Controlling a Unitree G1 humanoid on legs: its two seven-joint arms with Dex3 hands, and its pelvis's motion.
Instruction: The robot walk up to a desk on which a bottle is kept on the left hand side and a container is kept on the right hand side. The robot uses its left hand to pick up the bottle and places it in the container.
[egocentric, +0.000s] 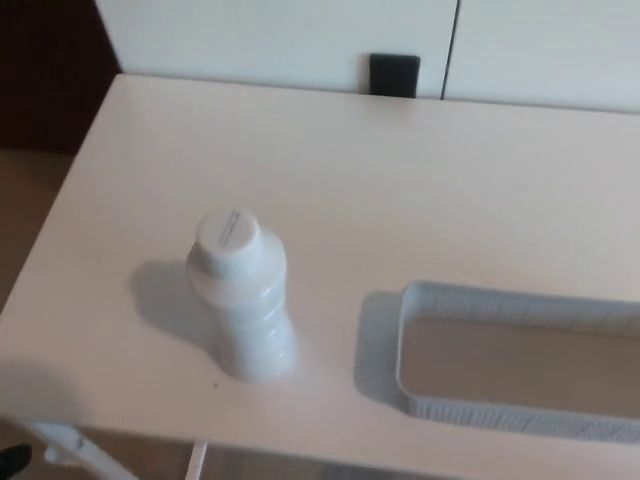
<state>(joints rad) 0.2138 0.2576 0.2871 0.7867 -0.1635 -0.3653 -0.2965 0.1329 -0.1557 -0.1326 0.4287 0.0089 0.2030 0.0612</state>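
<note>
— So, where do your bottle (243, 298) and container (520, 362) sit right now?

— You have the white bottle standing upright on the white desk (400, 180), toward the front left. Its cap faces up at you, and its shadow falls on the desk to its left. The container is a pale, mesh-walled basket lying at the front right, with a gap of bare desk between it and the bottle. You can see the desk surface through its open top; nothing lies inside it. Its right end runs off the picture's edge.

— And your hands?

— You can barely see one. Only the dark tip of the left hand appears in the head view, at the bottom left edge, and the right hand is out of view, so you cannot tell whether their fingers are spread or closed. The bottle stands free, with nothing touching it.

— Anything else in your view?

— Behind the desk you see a pale wall (250, 40) with a small dark square (394, 74) at its foot.
</note>
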